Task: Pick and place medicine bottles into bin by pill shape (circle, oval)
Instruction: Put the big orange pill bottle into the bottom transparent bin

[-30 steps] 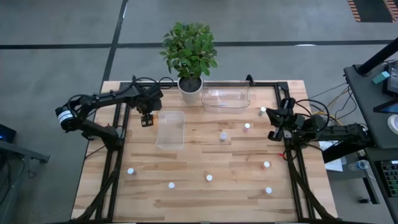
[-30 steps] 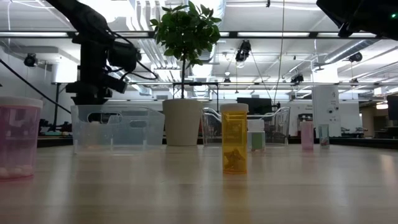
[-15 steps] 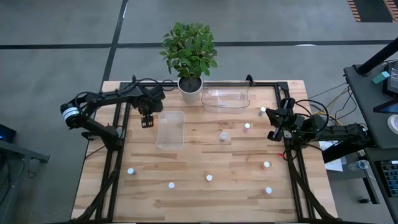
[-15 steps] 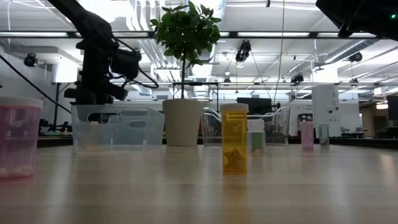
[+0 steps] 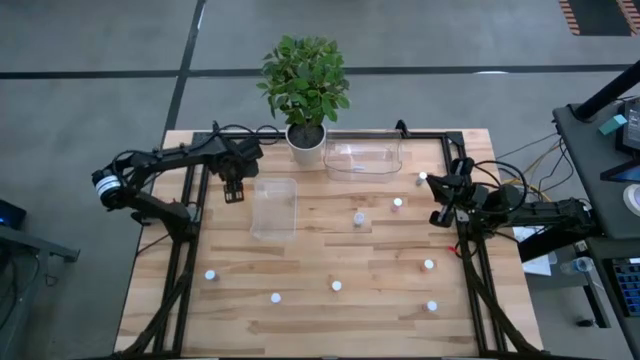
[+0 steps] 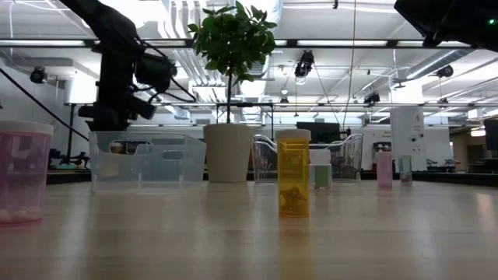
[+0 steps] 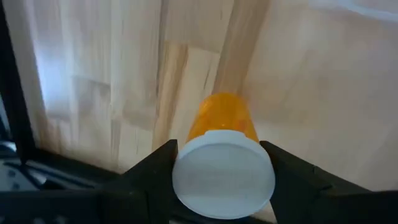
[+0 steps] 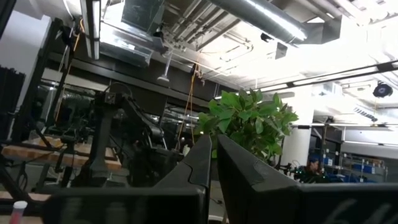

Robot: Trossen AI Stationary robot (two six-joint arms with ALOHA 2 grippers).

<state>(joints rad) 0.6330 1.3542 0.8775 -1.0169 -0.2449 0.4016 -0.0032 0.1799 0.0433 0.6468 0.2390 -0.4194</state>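
My left gripper [image 5: 234,191] is above the table's far left, just left of the clear left bin [image 5: 273,208]. It is shut on an orange medicine bottle with a white cap [image 7: 224,171]. My right gripper [image 5: 440,212] waits shut and empty at the right edge. Several white-capped bottles stand upright on their bases, among them one in the middle [image 5: 358,217], one near the front [image 5: 336,286] and one at the front left [image 5: 210,275]. In the low view an orange bottle [image 6: 293,183] stands in front and a pink one [image 6: 23,173] at the left. My left gripper pinches the bottle's white cap [image 7: 186,180] between its two fingers, one on each side of the cap. The fingers [image 7: 152,171] come from above, pointing down. The orange body [image 7: 224,115] points away toward the table, and the bottle is lifted clear.
A second clear bin [image 5: 362,157] stands at the far middle, beside a potted plant [image 5: 305,90] at the far edge. Black frame rails [image 5: 190,250] run along both sides of the wooden table. Open table lies between the scattered bottles.
My left gripper, still shut on the orange bottle, has shifted a little toward the table's left edge and its wrist has turned slightly.
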